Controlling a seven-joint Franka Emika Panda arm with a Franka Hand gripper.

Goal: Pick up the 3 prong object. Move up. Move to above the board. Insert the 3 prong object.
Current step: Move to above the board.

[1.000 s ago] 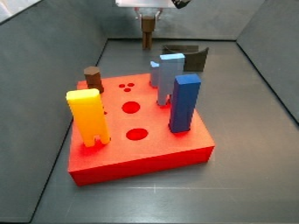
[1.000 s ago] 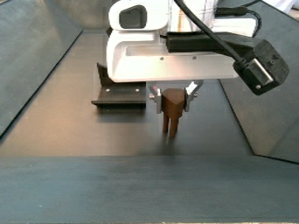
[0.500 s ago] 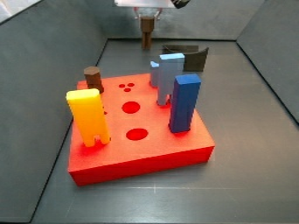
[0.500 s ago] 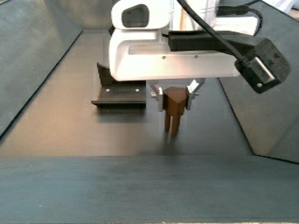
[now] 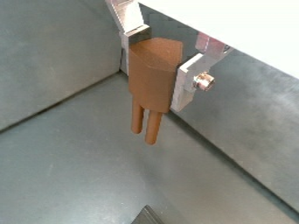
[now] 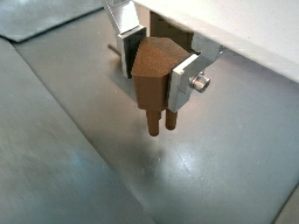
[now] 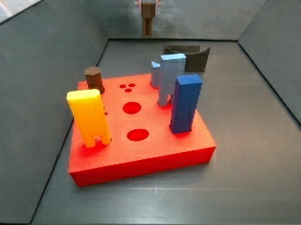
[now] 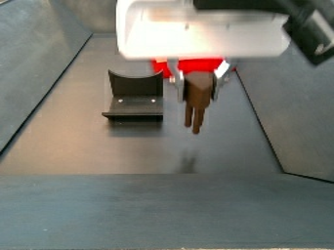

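My gripper [image 5: 159,63] is shut on the 3 prong object [image 5: 149,87], a slim brown post with thin prongs pointing down; both wrist views show it between the silver fingers [image 6: 184,80]. In a side view the gripper [image 7: 147,7] holds the object [image 7: 147,21] high above the floor, behind the board [image 7: 165,151], a thick red slab with round holes and three small holes. In a side view the object [image 8: 196,102] hangs clear of the floor under the gripper [image 8: 196,82].
On the board stand a yellow two-legged block [image 7: 87,114], three blue blocks [image 7: 186,102], and a short dark-brown cylinder [image 7: 93,77]. The dark fixture [image 7: 188,58] stands behind the board and also shows on the floor in a side view [image 8: 133,98]. Grey walls enclose the floor.
The gripper has risen with the 3 prong object in it; the prongs are now well above the floor. The board and its blocks have not moved.
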